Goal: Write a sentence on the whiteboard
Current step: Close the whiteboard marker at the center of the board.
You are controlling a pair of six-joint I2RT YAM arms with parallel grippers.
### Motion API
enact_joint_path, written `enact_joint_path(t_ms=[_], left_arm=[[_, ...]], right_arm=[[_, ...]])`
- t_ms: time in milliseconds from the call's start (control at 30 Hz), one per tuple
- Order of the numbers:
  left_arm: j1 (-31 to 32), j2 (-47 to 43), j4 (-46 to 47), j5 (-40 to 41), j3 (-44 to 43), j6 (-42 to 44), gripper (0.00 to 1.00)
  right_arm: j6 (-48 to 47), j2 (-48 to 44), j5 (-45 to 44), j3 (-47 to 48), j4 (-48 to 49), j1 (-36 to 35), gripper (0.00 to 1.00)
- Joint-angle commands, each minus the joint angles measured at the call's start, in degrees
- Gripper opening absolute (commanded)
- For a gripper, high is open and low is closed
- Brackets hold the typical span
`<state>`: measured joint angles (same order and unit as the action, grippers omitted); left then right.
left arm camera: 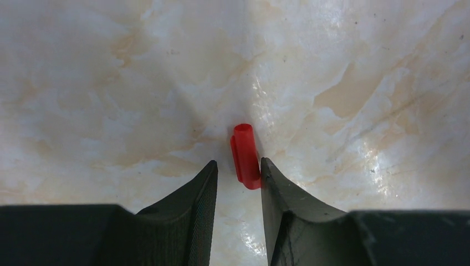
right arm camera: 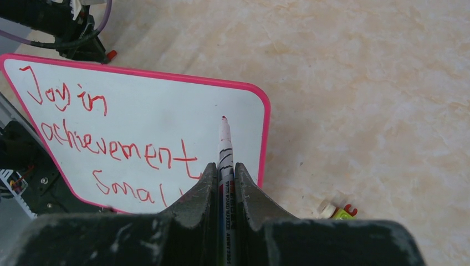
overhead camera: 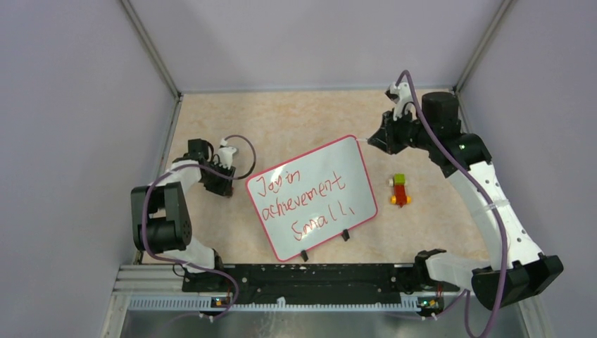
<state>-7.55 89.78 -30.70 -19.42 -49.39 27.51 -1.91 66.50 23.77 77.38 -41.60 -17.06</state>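
The whiteboard (overhead camera: 313, 197), pink-framed, lies at an angle on the middle of the marbled tabletop (overhead camera: 296, 120), between the two arms, with its black wire legs at the near edge. The sentence (overhead camera: 304, 201) is in red handwriting on three slanting lines: "Joy in", then "achievement", then "Small", followed by one or two short loose strokes. The right end effector (right arm camera: 224, 172) is clenched on a white marker (right arm camera: 224, 141). The small print along the barrel appears to read "WHITE BOARD MARKER", though only part of it is legible. The marker's red tip points at the blank area near the board's far right corner; I cannot tell whether it touches the surface. The left end effector (left arm camera: 239, 162) sits to the left of the board, released, with its fingers apart and low over the tabletop. A small red cap (left arm camera: 245, 155) lies against the finger on the right of the left wrist view. A little yellow, green and red toy (overhead camera: 400, 190) rests to the right of the board.
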Motion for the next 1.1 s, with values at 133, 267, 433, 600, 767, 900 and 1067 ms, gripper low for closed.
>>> enact_joint_path(t_ms=[133, 267, 433, 600, 767, 900, 1067], left_arm=[[2.28, 4.87, 3.94, 5.78, 3.25, 0.47, 0.27], [1.07, 4.40, 1.38, 5.91, 1.35, 0.44, 0.17], [-6.40, 4.28, -7.79, -5.58, -9.75, 0.88, 0.00], [-6.95, -2.36, -13.90, -11.13, -20.57, 1.70, 0.00], [-6.78, -7.29, -16.81, -16.12, -32.30, 0.96, 0.00], [-6.18, -10.81, -17.58, -20.50, -40.74, 2.30, 0.00], [3.63, -13.92, -22.24, -22.86, -46.73, 7.01, 0.00]], right_arm=[[-0.83, 0.80, 1.63, 3.08, 0.90, 0.52, 0.00], [-0.85, 0.95, 2.19, 3.40, 1.22, 0.53, 0.00], [-1.23, 1.13, 2.93, 3.86, 1.84, 0.49, 0.00], [-0.03, 1.09, 5.19, 4.35, 2.48, 0.54, 0.00], [3.80, 1.09, 9.47, 3.76, 4.02, 1.25, 0.00], [7.46, 0.74, 16.65, 2.42, 6.55, 3.18, 0.00], [12.32, -0.57, 23.39, -1.24, 11.24, 4.42, 0.00]])
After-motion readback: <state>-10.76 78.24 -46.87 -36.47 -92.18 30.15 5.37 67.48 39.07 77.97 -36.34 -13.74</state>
